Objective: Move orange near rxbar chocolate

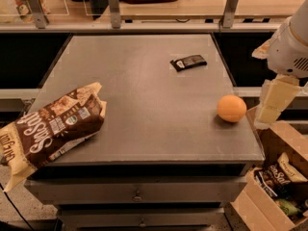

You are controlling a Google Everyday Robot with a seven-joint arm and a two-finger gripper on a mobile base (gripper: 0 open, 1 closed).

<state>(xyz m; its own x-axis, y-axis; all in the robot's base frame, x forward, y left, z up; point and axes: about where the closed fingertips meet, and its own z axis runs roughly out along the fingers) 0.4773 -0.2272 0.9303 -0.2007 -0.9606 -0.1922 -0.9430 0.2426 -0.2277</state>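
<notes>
The orange (231, 108) sits on the grey table (144, 105) near its right front edge. The rxbar chocolate (188, 62), a flat black wrapper, lies further back on the table, up and to the left of the orange. My gripper (265, 118) hangs from the white arm at the right edge of the view. It is just off the table's right side, a little right of the orange, and is not touching it.
A big brown-and-cream chip bag (50, 126) lies over the table's left front corner. An open cardboard box (276, 177) with snack packs stands on the floor at the right front. A railing with posts (113, 6) runs behind the table.
</notes>
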